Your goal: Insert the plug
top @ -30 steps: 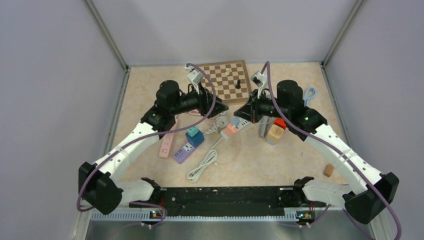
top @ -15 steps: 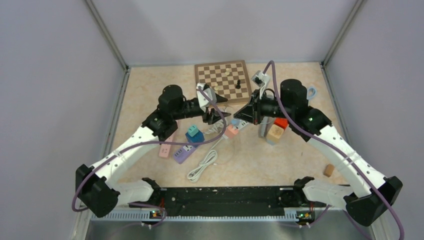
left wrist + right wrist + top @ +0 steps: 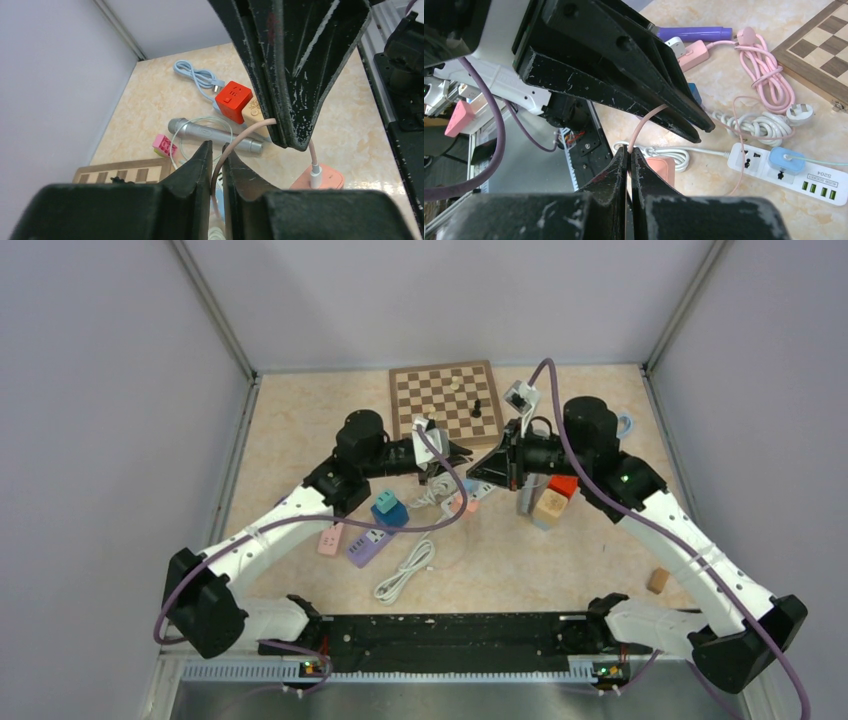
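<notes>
L gripper moved in, just clamped onto pink cable; R gripper pinching same cable. 2 grips now, prob handover/regrasp before insertion.

From where I stand, the table holds three power strips: a pink strip, a purple strip and a white strip. One chessboard at the far edge carries three pieces, two pale pieces and a dark piece. There are four bundled cables: a long white loop, a tight white bundle, a pink coil and a light blue coil. There are two wooden blocks, a larger block and a small block near the right edge. One each: red cube, teal cube, silver microphone, salmon plug block, thin pink cord.
</notes>
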`<action>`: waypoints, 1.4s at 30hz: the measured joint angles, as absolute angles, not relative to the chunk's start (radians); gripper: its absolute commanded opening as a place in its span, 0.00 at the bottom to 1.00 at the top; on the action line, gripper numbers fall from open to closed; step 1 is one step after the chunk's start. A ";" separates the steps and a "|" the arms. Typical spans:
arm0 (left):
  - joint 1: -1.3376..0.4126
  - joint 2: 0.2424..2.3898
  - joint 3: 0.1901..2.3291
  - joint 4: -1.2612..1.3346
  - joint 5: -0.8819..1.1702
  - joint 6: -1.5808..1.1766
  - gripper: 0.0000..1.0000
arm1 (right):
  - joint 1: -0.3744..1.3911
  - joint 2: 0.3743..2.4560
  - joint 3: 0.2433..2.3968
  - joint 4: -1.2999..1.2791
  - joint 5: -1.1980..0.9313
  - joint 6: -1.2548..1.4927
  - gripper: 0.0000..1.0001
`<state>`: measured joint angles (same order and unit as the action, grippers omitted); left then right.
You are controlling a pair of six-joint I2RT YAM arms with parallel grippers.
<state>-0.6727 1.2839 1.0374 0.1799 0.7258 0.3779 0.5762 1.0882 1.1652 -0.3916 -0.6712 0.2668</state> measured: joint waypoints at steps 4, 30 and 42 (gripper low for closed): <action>-0.677 1.284 1.049 0.175 0.733 0.406 0.00 | 0.576 1.087 1.166 -0.390 -0.657 0.275 0.00; -0.701 1.252 1.126 0.153 0.646 0.443 0.00 | 0.677 1.073 1.106 -0.406 -0.354 0.150 0.70; -0.701 1.256 1.159 0.110 0.591 0.444 0.00 | 0.714 1.108 1.081 -0.397 -0.292 0.100 0.00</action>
<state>-0.7013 1.2560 1.1595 0.1104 0.5911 0.4442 0.7136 1.1076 1.0805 -0.3969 -0.2916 0.1001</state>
